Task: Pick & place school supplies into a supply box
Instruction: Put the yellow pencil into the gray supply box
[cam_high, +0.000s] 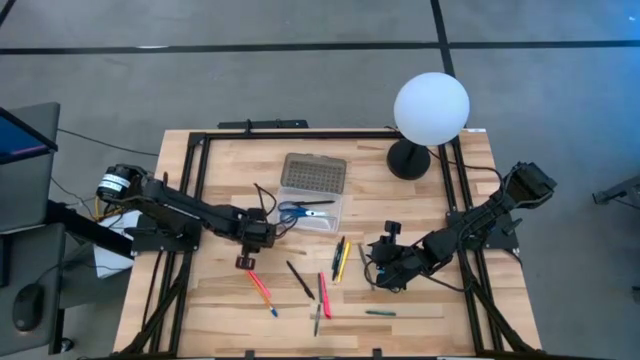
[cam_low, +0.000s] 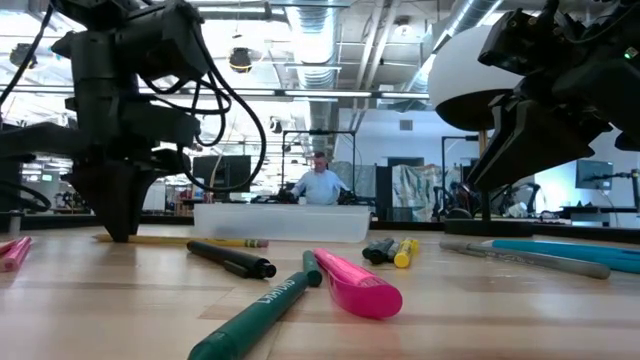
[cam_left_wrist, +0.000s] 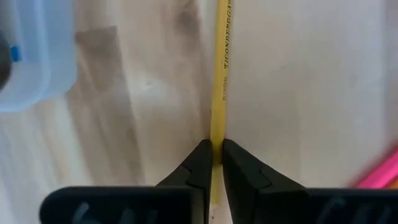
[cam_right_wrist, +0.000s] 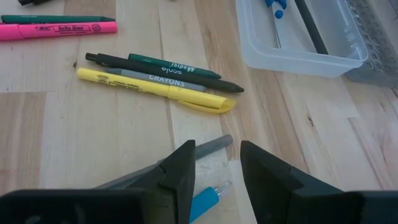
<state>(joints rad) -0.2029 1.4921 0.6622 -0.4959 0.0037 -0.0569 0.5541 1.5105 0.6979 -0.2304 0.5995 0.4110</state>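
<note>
Most of the job is still ahead of me. The small clear plastic supply box (cam_high: 322, 205) sits open near the middle of the wooden table (cam_high: 200, 310), its grey dotted lid (cam_high: 313, 173) folded back away from me. Inside I can make out the blue-handled scissors (cam_high: 297, 210) and a dark pen; whether anything else lies in there I cannot tell. Out on the table a spread of supplies waits: a pink highlighter (cam_right_wrist: 59, 28), a yellow crayon marker (cam_right_wrist: 152, 89) lying against a black pen and a green pen, a pink pen and an orange pen (cam_high: 260, 287) side by side, another black pen (cam_high: 299, 280), a green marker (cam_low: 262, 312) and a few more near the front edge.

My left jaws (cam_left_wrist: 213, 163) are down at the table just beside the box, pointing straight down and clenched on a thin yellow pencil (cam_left_wrist: 219, 74). The pencil lies flat on the wood, pinched near one end, not yet lifted as far as I can judge.

My right jaws (cam_right_wrist: 217, 168) hang low over the table's right half, tilted forward and standing apart with nothing between them. Just beneath them lie a grey pen (cam_right_wrist: 205, 147) and a blue-tipped pen (cam_right_wrist: 205, 200), with the yellow, black and green cluster a little farther on.
</note>
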